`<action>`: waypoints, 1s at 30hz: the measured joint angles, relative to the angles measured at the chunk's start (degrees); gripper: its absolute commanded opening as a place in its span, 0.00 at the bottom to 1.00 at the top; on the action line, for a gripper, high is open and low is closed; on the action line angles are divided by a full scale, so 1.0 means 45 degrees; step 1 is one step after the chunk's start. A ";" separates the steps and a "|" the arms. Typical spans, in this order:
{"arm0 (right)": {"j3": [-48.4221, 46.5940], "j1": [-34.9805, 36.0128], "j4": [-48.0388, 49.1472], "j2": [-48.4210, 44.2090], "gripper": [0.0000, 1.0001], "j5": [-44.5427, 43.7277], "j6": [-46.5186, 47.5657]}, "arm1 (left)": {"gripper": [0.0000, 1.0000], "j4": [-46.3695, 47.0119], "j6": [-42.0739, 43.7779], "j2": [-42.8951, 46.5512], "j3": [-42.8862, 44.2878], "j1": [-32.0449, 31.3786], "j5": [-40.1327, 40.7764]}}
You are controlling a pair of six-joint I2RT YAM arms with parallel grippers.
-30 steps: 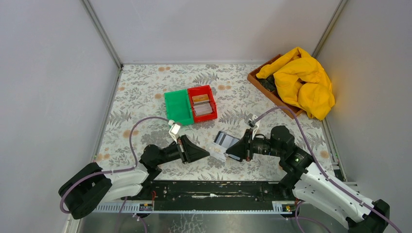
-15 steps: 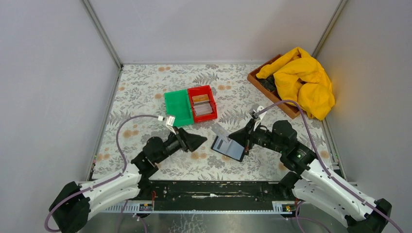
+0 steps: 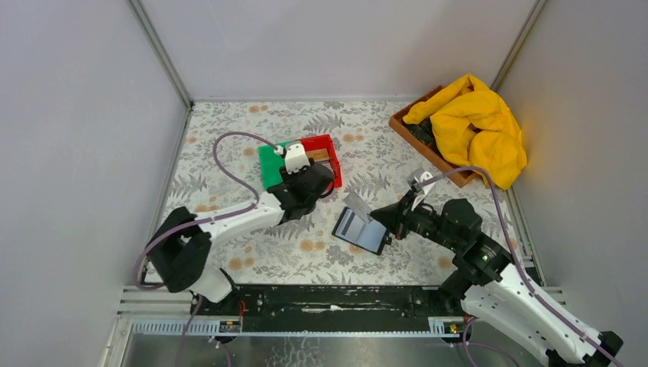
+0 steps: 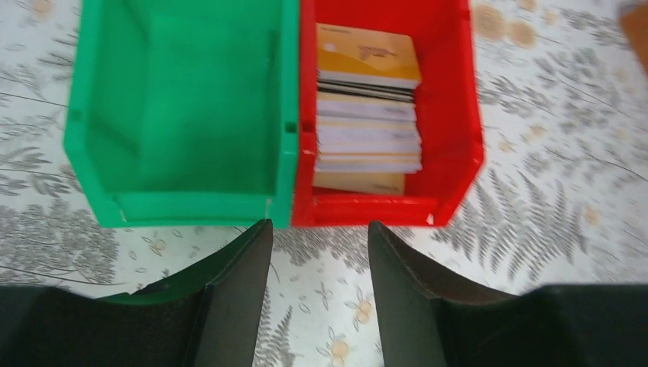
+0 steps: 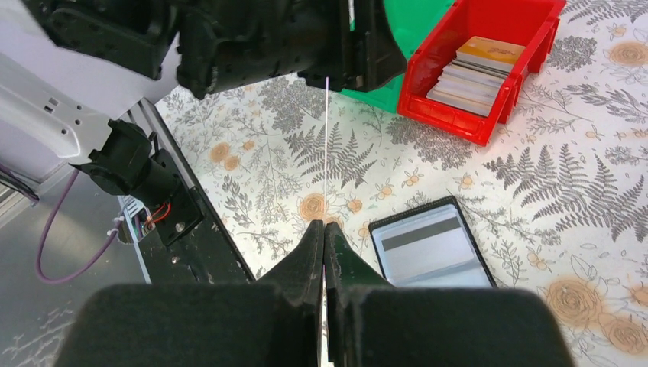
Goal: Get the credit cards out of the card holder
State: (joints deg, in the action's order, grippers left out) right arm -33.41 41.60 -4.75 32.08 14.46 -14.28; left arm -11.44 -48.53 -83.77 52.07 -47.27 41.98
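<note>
The black card holder (image 3: pixel 359 231) (image 5: pixel 432 252) lies open and flat on the flowered table, a grey card with a dark stripe (image 5: pixel 425 246) showing in its top sleeve. My right gripper (image 3: pixel 382 220) (image 5: pixel 324 224) is shut on a thin grey card held on edge in the air beside the holder; it looks like one taken out of the holder. Several credit cards (image 4: pixel 367 107) (image 5: pixel 474 76) are stacked in the red bin (image 4: pixel 458 138) (image 3: pixel 330 142). My left gripper (image 3: pixel 309 183) (image 4: pixel 317 225) hovers open over the bins' near edge, with nothing between its fingers.
A green bin (image 4: pixel 183 115) (image 3: pixel 269 164) with nothing in it adjoins the red one on the left. At the back right stands a wooden tray (image 3: pixel 409 134) under a yellow cloth (image 3: pixel 474 126). Grey walls close three sides. A black rail (image 3: pixel 328 298) runs along the near edge.
My left arm swung from beside the card holder up to the bins and its jaws opened. My right gripper rose a little beside the holder, which now lies flat and open on the table.
</note>
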 measured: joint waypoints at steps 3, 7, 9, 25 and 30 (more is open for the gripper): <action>0.0087 0.0000 -0.0340 -0.0389 0.00 -0.0068 0.0024 | 0.62 -0.1209 -0.0262 -0.1146 0.1137 0.0005 0.1107; 0.0131 0.0000 -0.0612 -0.0787 0.00 -0.0087 0.0024 | 0.62 -0.1962 -0.0423 -0.2021 0.1875 0.0321 0.1477; 0.0141 0.0000 -0.0636 -0.0850 0.00 -0.0087 0.0024 | 0.62 -0.2045 -0.0418 -0.2385 0.2025 0.0719 0.1443; 0.0306 0.0000 -0.0792 -0.0699 0.00 -0.0073 0.0029 | 0.49 -0.1501 0.1209 -0.4741 0.3079 0.1831 -0.0223; 0.0306 0.0000 -0.0792 -0.0651 0.00 -0.0073 0.0034 | 0.40 -0.1253 0.1588 -0.4911 0.3138 0.2118 -0.0491</action>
State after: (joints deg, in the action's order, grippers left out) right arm -32.03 41.60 -8.32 29.15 14.13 -14.13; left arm -17.08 -41.39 -105.86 66.19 -37.74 39.77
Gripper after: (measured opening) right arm 0.014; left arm 0.434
